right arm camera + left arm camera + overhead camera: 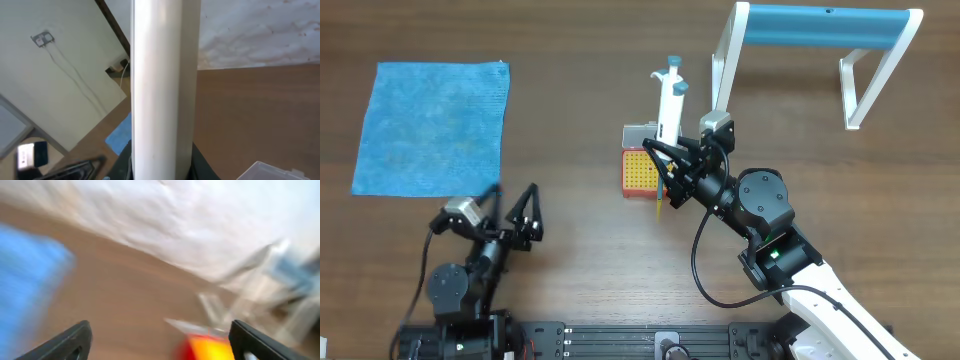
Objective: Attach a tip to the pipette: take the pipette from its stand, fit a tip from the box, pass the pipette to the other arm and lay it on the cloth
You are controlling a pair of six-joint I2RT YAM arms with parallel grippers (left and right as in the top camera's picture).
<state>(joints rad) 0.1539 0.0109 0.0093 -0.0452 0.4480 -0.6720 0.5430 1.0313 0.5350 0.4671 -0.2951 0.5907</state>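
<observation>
The right claw (665, 168) is clamped on the pipette (670, 108), its dark fingers closing round the white body below the blue-topped plunger. In the right wrist view the pipette's barrel (162, 85) stands upright between the claw's own fingers. In the top view the pipette's lower end shows at the right-hand edge of the tip box (640, 174). A yellow tip sits on it.

The tip box, red-sided with a yellow-orange top, stands on the brown surface (590, 280) just beside that claw, and its pale lid (638, 135) is folded back on the far side. A corner of that lid (280, 172) shows in the right wrist view.

Beyond the right arm, at the far right of the surface, stands the stand (820, 30) – a white frame with a blue bar across the top – well apart from the pipette.

The left claw (517, 205) is raised near its own base, left of the tip box and apart from it. Its fingers (67, 341) are spread wide with nothing between them. Its wrist view is blurred, but the orange of the tip box (210, 349) and the blue of the cloth (25, 280) come through.

The cloth (432, 128) lies flat at the far left of the surface – well apart from the pipette and beyond the left claw.
</observation>
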